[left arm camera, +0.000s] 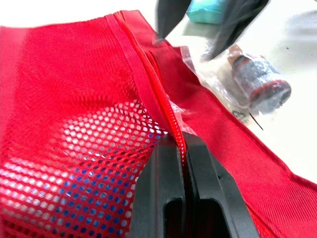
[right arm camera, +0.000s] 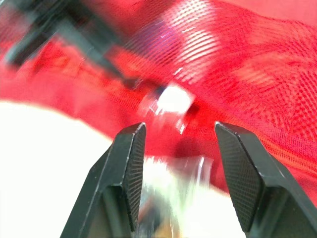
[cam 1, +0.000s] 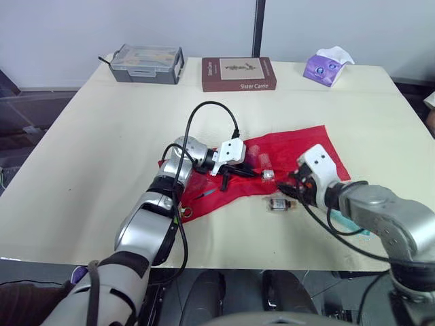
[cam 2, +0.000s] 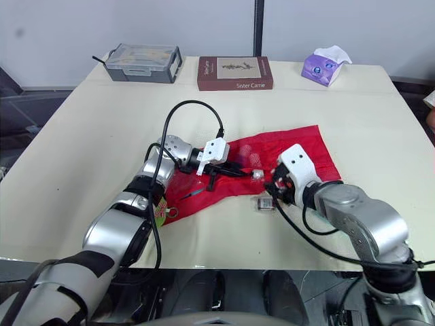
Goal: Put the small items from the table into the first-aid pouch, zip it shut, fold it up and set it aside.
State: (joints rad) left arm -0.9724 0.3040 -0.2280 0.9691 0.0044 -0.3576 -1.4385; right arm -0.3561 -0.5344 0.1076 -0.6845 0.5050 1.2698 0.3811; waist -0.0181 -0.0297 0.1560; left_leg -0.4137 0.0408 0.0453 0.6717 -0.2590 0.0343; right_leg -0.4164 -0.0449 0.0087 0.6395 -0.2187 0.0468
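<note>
Left gripper (left arm camera: 182, 144): both black fingers pinched together on the zipper edge of the pouch (cam 1: 289, 144), with the red zip tape caught between them.
Right gripper (right arm camera: 181, 144): fingers spread wide with nothing clamped, poised at the pouch's near edge above crinkled clear wrapping.
Pouch: red mesh fabric, lying flat and unfolded in the middle of the table (cam 1: 95, 149), its zipper line running along the near side.
Vial (cam 1: 279, 204): small bottle in a clear bag, on the bare table just beside the pouch's near edge, close under the right gripper.
White item (cam 1: 268, 175): small, in clear wrap, at the pouch's edge between the two grippers.
Left arm: reaches in from the near left, wrist turned across the pouch.
Right arm: bent in from the near right, partly covering a teal packet (cam 1: 353, 225).
Far edge: grey box (cam 1: 148, 63), book (cam 1: 238, 73), purple tissue pack (cam 1: 327, 66).
Room: pale wall behind the table.
</note>
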